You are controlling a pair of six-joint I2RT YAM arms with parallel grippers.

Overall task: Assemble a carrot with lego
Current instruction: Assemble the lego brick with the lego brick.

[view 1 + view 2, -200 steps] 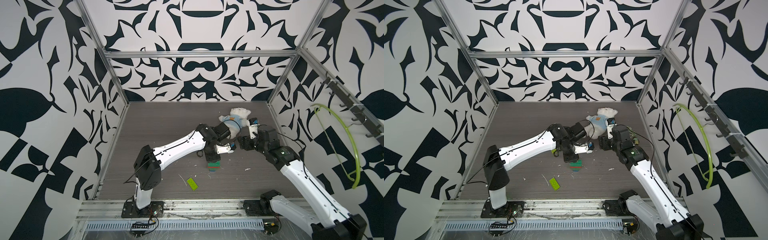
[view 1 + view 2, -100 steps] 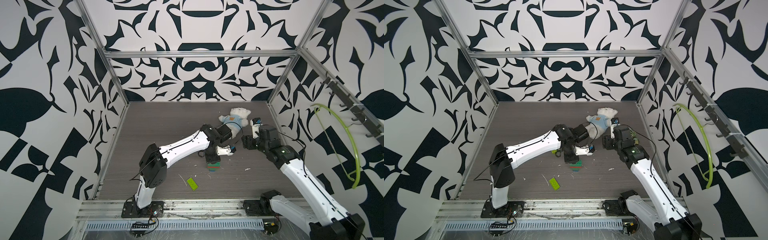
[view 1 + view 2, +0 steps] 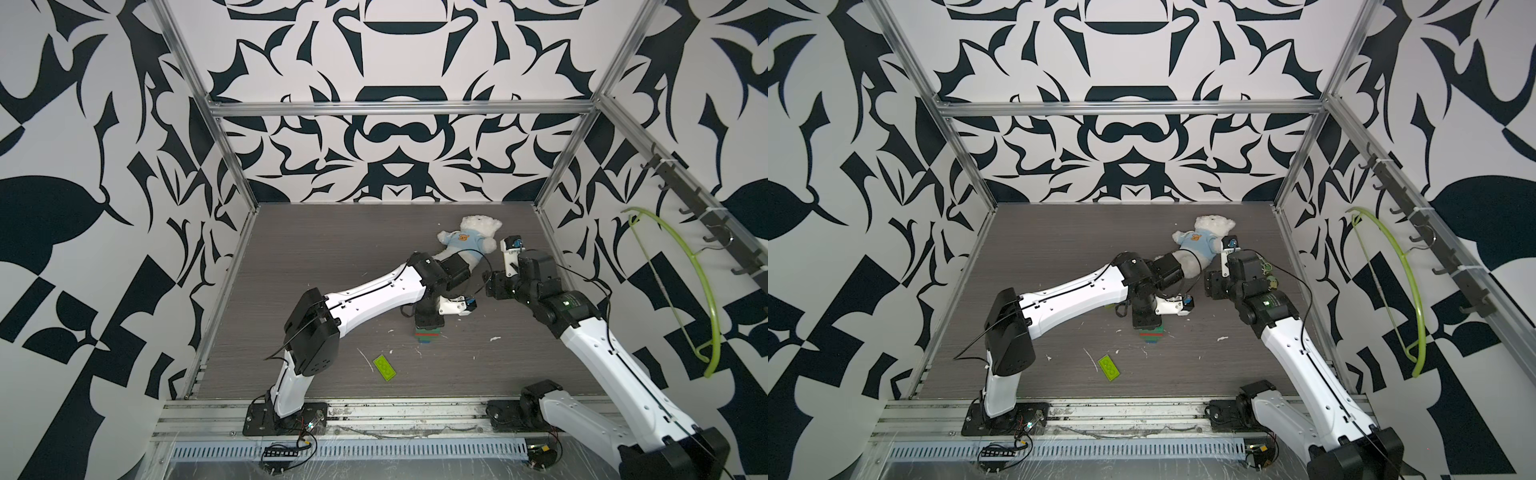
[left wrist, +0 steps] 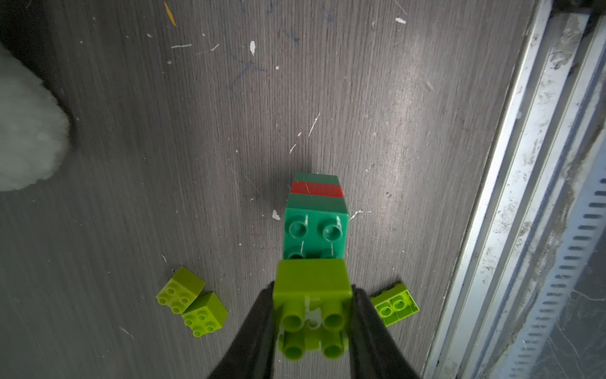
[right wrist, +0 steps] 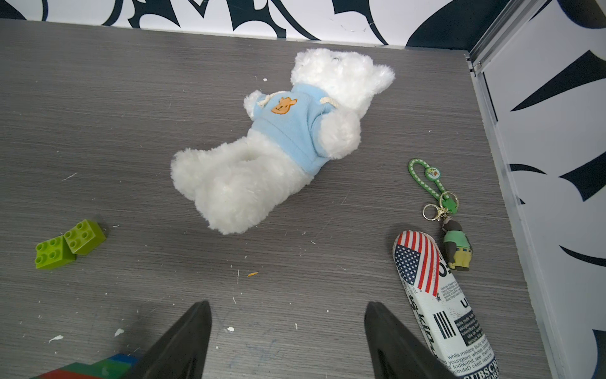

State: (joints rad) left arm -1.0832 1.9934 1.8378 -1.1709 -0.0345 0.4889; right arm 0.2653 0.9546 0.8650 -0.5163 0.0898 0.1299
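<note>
The carrot (image 3: pixel 428 335) (image 3: pixel 1151 335) stands mid-table as a short stack of dark green layers with one red band (image 4: pixel 317 190) and a blue brick at its foot. My left gripper (image 4: pixel 313 323) is shut on a square lime-green lego brick (image 4: pixel 313 285), held just over the near half of the stack's studded top (image 4: pixel 314 229); whether they touch I cannot tell. My right gripper (image 5: pixel 288 328) hangs open and empty to the right of the stack, facing the teddy bear. Only a corner of the stack (image 5: pixel 98 369) shows in the right wrist view.
Two loose lime bricks (image 4: pixel 180 290) (image 4: pixel 205 315) lie together. An oblong lime brick (image 3: pixel 384 368) lies nearer the front rail. A white teddy bear (image 3: pixel 469 237), a flag-printed pouch (image 5: pixel 439 311) and a keychain (image 5: pixel 433 183) lie at the back right.
The right gripper has drawn back a little to the right, away from the stack. The left arm has shifted its elbow and stayed over the stack with the lime brick.
</note>
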